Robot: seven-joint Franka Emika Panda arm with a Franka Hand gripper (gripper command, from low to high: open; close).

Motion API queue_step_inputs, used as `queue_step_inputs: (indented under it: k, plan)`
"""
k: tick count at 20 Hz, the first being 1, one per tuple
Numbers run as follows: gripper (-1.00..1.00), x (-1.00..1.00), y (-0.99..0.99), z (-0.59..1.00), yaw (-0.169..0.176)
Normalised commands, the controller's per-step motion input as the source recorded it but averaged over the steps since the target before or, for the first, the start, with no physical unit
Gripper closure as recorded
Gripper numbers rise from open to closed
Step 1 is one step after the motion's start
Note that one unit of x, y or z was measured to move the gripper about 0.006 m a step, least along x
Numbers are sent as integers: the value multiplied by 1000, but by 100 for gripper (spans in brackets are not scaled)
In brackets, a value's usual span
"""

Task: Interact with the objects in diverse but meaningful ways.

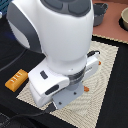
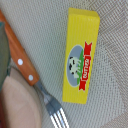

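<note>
While the arm blocks most of the exterior view, the wrist view settles the layout.
Butter box (image 2: 80,59): flat on the woven mat (image 2: 112,60), directly under the wrist.
Long axis: at a clear angle to the fork (image 2: 35,82) just beside it.
Room: bare mat along its far side.
Ridged block (image 1: 16,79): well apart.
Gripper: fingers unseen, state cannot be told.

The box (image 2: 80,56) is bright yellow, with a grey-blue oval holding a black-and-white figure (blurred) and a red ribbon label. The fork (image 2: 31,75) has an orange-brown handle and silver tines. The mat (image 1: 102,75) is cream weave, black-edged. The block (image 1: 16,80) is orange-yellow.
</note>
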Motion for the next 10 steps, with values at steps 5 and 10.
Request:
queue_step_inputs:
  k: [5,10]
  plan:
    - [-100,-715,40,-29,-12]
    - [-100,-829,0,-25,-15]
